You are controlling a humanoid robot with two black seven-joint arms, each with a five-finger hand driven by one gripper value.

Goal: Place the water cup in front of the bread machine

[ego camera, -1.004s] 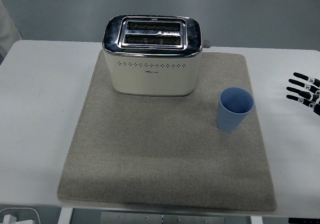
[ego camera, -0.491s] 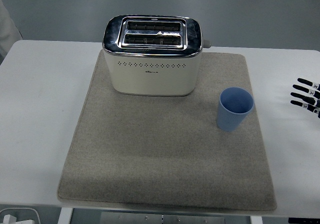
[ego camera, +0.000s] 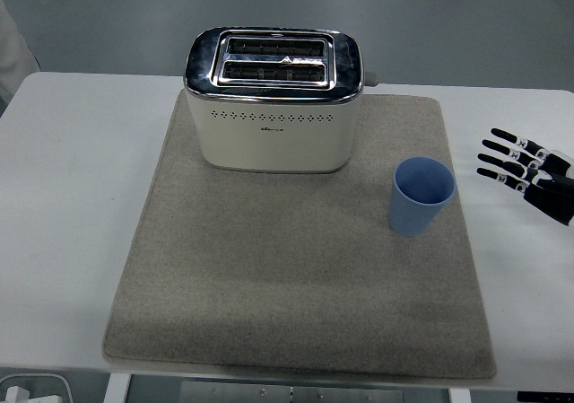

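I see the blue water cup (ego camera: 421, 195) standing upright and empty on the grey mat (ego camera: 296, 286), near the mat's right edge. It sits to the right of the bread machine (ego camera: 273, 98) and a little nearer to me, well apart from it, with bare mat in front of the machine. The cream machine with its chrome top stands at the mat's far end, slots facing up. My right hand (ego camera: 529, 170) comes in over the white table (ego camera: 72, 197) from the right edge, fingers (ego camera: 502, 156) spread and pointing toward the cup, holding nothing; whether it touches the table I can't tell.
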